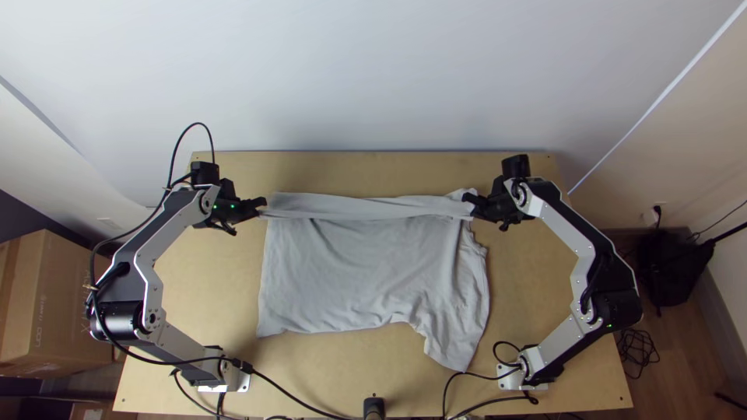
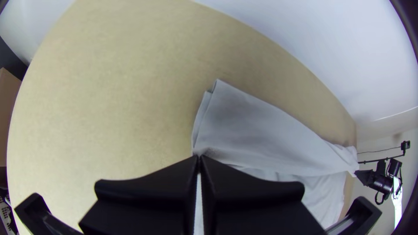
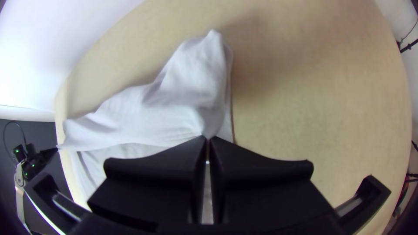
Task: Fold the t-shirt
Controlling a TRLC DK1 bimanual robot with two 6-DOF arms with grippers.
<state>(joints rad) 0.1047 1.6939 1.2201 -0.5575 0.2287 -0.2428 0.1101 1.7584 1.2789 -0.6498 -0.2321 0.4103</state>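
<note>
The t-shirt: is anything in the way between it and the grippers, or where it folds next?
Nothing visible. The left gripper and right gripper have their fingers closed on a folded strip of the t-shirt, and nothing lies on the rest, where the fold would probably go.

T-shirt [image 1: 366, 272] on tbl [image 1: 210, 272], far strip [image 1: 358, 208] btwn L tool [image 1: 261, 207] & R tool [image 1: 468, 202], wall [image 1: 373, 78] behind

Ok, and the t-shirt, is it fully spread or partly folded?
Partly folded: the t-shirt has its far strip doubled over, ends held by the left gripper and right gripper.
</note>
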